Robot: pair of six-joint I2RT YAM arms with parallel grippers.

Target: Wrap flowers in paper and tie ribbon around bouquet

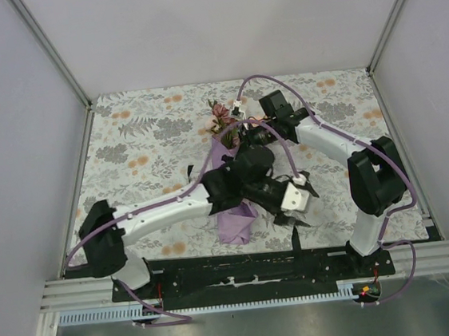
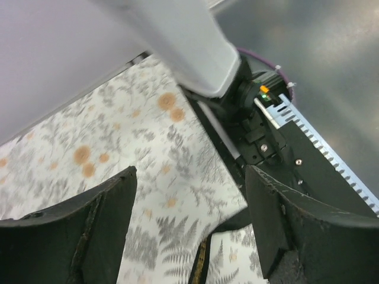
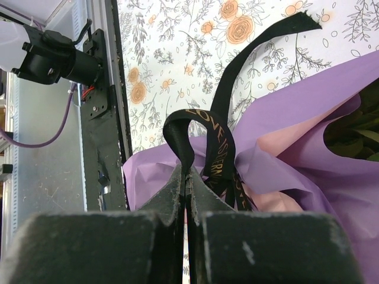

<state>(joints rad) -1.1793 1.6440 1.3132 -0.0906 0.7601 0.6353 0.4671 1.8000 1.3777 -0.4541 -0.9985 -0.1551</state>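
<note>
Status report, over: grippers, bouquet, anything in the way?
Left gripper open, empty. Right gripper shut on ribbon loop over the paper. Flowers wrapped. Left arm lies across the bouquet.

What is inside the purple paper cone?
The flowers stick out of the paper at its far end; the right wrist view shows dark leaves in the opening. Their stems lower down are hidden by paper and the left arm.

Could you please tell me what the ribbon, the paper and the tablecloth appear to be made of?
The ribbon: likely woven fabric, black with slight sheen and gold printed lettering; it loops limply.
The paper: thin matte sheet, lilac on one face, pink on the other, holding soft creases; paper or nonwoven wrap, cannot tell.
The tablecloth: flat floral-printed cover; fabric or vinyl, unclear.
</note>
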